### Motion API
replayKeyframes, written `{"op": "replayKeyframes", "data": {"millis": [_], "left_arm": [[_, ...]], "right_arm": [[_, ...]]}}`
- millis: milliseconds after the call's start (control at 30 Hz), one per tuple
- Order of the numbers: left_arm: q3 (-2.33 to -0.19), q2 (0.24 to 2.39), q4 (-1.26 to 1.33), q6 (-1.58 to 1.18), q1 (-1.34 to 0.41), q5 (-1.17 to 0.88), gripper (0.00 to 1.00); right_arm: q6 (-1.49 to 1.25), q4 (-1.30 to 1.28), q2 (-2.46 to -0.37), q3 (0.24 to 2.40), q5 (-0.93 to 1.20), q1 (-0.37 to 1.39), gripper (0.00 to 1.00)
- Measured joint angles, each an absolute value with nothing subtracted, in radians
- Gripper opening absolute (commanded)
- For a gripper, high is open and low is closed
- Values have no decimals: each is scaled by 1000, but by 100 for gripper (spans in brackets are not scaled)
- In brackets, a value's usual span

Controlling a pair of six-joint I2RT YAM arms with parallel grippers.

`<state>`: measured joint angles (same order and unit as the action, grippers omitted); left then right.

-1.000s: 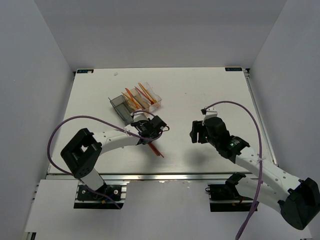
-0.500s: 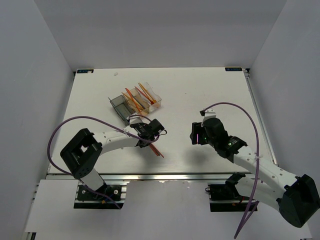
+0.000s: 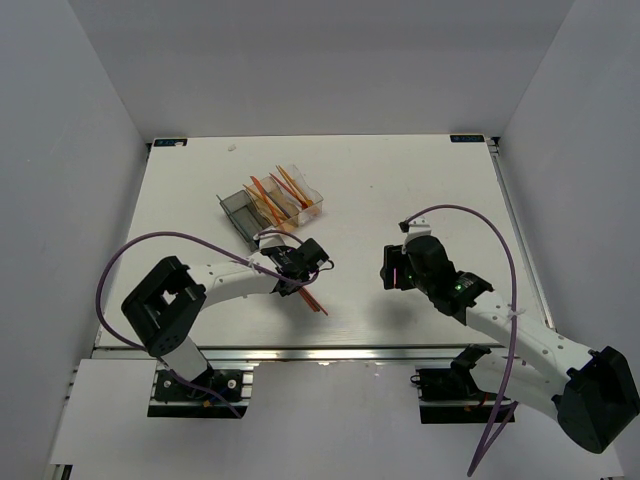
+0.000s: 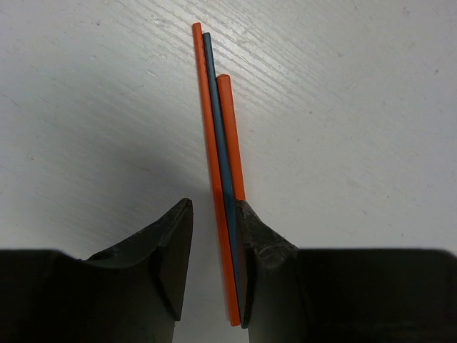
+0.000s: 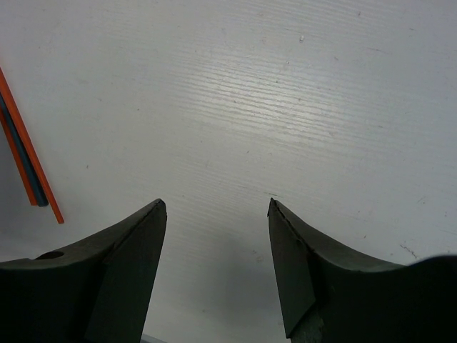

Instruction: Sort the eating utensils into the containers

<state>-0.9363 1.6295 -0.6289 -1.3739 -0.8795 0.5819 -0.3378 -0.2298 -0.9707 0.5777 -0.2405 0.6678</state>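
Three slim utensils lie side by side on the table: an orange one [image 4: 212, 143], a dark blue one [image 4: 221, 143] and a shorter orange one [image 4: 230, 136]. My left gripper [image 4: 214, 214] straddles their near ends, open. Its right finger [image 4: 265, 243] touches the bundle, while the left finger stands apart with a gap. From above, the same sticks [image 3: 318, 303] poke out below the left gripper [image 3: 299, 282]. The containers [image 3: 272, 205] sit behind it, with several orange and red utensils leaning in them. My right gripper [image 5: 216, 207] hangs open over bare table, nothing between its fingers.
The right gripper [image 3: 392, 268] is to the right of the stick bundle, whose tips show at the left edge of the right wrist view [image 5: 25, 161]. The table's front rail [image 3: 320, 352] runs close below the sticks. A purple cable [image 3: 130, 255] loops over the left arm.
The left jaws have narrowed around the bundle of sticks. The right gripper has shifted slightly down. The sticks have not moved.
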Motion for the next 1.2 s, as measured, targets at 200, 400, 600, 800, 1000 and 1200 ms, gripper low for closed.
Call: {"op": "replayKeyframes", "data": {"millis": [200,400,600,800,1000,1200], "left_arm": [[-936,1630,-624,-1376,-879,573,40],[-923,1642,-599,-1378,-879,553,36],[-922,1659,-598,-1381,-879,541,35],[-922,1659,-598,-1382,-879,539,34],[-918,1658,-589,-1390,-879,539,32],[-898,1649,-583,-1394,-880,542,30]], "right_arm": [[-337,-230,-971,578,-240,668,64],[-337,-229,-971,578,-240,668,64],[-337,-229,-979,577,-239,668,64],[-337,-214,-985,575,-236,668,63],[-337,-208,-989,574,-232,668,63],[-337,-207,-991,574,-225,668,62]]}}
